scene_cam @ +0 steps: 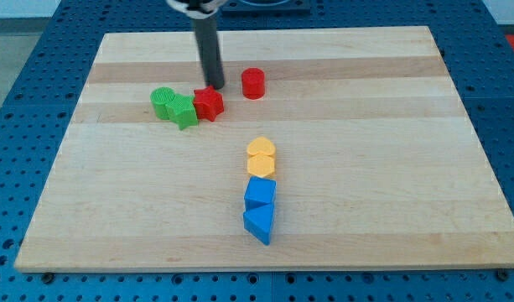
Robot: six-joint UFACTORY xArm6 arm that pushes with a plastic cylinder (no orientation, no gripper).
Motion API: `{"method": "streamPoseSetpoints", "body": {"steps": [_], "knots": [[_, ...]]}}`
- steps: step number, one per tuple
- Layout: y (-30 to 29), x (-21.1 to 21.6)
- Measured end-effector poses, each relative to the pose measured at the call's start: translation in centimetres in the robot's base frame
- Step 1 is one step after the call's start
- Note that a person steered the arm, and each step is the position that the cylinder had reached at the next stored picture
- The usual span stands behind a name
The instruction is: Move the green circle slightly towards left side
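Note:
The green circle (163, 101) sits on the wooden board at upper left of centre. A green star-like block (183, 112) touches its right side. A red star block (209, 104) touches that green block's right side. My tip (214, 85) is just above the red star in the view, right of both green blocks, close to the red star's top edge. The green circle is about 60 px left of the tip.
A red cylinder (253, 83) stands to the right of the tip. Two yellow blocks (261, 157) and two blue blocks (260, 207) form a column at the board's (366, 168) lower centre. The board lies on a blue perforated table.

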State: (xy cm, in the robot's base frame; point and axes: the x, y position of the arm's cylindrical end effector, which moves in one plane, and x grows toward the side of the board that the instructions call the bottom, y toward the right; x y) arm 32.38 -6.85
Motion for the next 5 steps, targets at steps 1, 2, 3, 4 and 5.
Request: {"method": "streamPoseSetpoints", "body": {"steps": [1, 2, 3, 4, 5], "knots": [[3.8, 2.0], [4.2, 3.7], [0.2, 4.0], [-3.5, 4.0], [-5.6, 4.5]]}}
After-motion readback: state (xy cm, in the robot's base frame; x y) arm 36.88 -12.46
